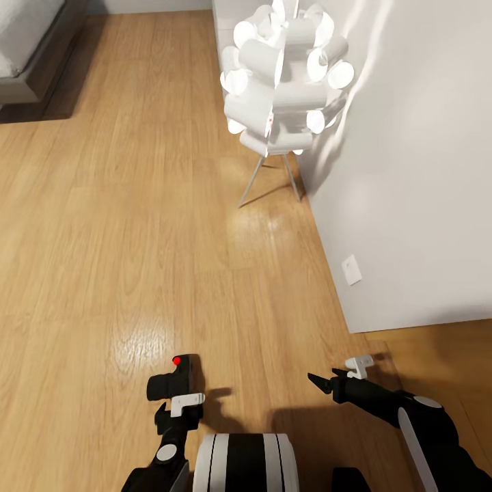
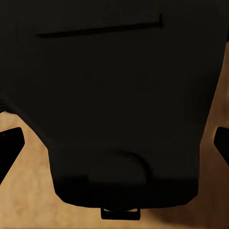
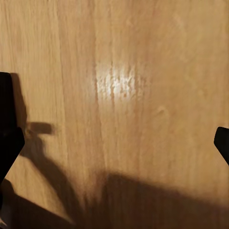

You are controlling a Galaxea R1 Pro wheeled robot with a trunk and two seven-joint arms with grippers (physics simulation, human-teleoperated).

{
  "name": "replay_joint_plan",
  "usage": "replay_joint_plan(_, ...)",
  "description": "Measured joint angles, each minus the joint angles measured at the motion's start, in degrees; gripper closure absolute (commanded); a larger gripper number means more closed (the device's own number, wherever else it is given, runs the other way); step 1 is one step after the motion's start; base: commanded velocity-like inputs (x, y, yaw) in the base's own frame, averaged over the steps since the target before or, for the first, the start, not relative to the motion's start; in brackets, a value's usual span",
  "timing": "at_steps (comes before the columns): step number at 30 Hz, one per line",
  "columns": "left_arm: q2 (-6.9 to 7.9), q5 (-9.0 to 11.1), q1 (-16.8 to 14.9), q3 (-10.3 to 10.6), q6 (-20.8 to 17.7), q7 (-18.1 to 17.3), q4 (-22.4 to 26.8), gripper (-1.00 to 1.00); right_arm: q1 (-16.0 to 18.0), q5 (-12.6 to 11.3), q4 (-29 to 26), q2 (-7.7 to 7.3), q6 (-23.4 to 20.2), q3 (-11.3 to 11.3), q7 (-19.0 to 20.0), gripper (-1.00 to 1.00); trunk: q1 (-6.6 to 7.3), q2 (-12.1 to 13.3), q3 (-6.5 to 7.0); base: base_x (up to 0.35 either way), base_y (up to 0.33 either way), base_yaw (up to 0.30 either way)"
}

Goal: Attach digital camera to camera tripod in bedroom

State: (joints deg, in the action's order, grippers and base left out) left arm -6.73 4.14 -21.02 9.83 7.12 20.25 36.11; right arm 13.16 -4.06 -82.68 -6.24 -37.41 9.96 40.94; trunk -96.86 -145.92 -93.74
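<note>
1. Left gripper (image 1: 179, 394) is clamped on the camera (image 1: 176, 378), low in the head view at about 7 o'clock, above bare floor.
2. One camera: small, black, with a red button (image 1: 176, 360) on top; its lens end points toward 9 o'clock.
3. In the left wrist view the camera's dark body (image 2: 119, 105) sits between the two fingertips (image 2: 9, 145), which show at either edge; floor is seen past it.
4. Right gripper (image 1: 336, 376) hangs at about 5 o'clock with its jaws apart and nothing between them. In the right wrist view the fingertips (image 3: 10, 143) stand wide at the frame's edges over wood planks.
5. Two arms in the head view: the left reaches short and straight ahead, the right comes in from 4 o'clock, forearm angled toward the centre, its fingers pointing toward 9 o'clock.
6. One floor lamp (image 1: 283, 75) stands at about 1 o'clock, well apart from both grippers: a cluster of lit white cylinders on thin metal legs (image 1: 254, 179), just beside the wall.
7. A white wall (image 1: 410, 171) fills the side from 1 to 4 o'clock, with one white outlet plate (image 1: 352, 269) low on it.
8. One bed corner (image 1: 31, 48), grey, lies at 11 o'clock.
9. Wood floor (image 1: 137, 225) spreads between the grippers, lamp and bed.
</note>
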Motion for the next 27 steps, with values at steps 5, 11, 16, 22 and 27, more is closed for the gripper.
replay_joint_plan(5, 0.0, 0.0, 0.0, 0.0, 0.2, 0.0, 0.0, -1.0, 0.0, 0.0, 0.0, 0.0, 0.0, 0.0, 0.0, -1.0, 0.0, 0.0, 0.0, 0.0, 0.0, 0.0)
replay_joint_plan(11, -0.01, 0.0, 0.0, -0.1, 2.5, 0.1, -0.2, 1.0, 0.0, 0.0, 0.0, 0.0, 0.0, 0.0, 0.0, -1.0, 0.0, 0.0, 0.0, 0.0, 0.0, 0.0)
replay_joint_plan(16, 0.0, 0.1, 0.0, -0.1, 3.4, 0.1, -0.3, 1.0, 0.0, 0.0, 0.0, 0.0, 0.0, 0.0, 0.0, -1.0, 0.0, 0.0, 0.0, 0.0, 0.0, 0.0)
replay_joint_plan(22, 0.0, 0.2, 0.0, -0.1, 3.6, 0.1, -0.2, 1.0, 0.0, 0.0, 0.0, 0.0, 0.0, 0.0, 0.0, -1.0, 0.0, 0.0, 0.0, 0.0, 0.0, 0.0)
replay_joint_plan(27, 0.0, 0.2, 0.0, -0.1, 3.8, 0.1, -0.1, 1.0, 0.0, 0.0, 0.0, 0.0, 0.0, 0.0, 0.0, -1.0, 0.0, 0.0, 0.0, 0.0, 0.0, 0.0)
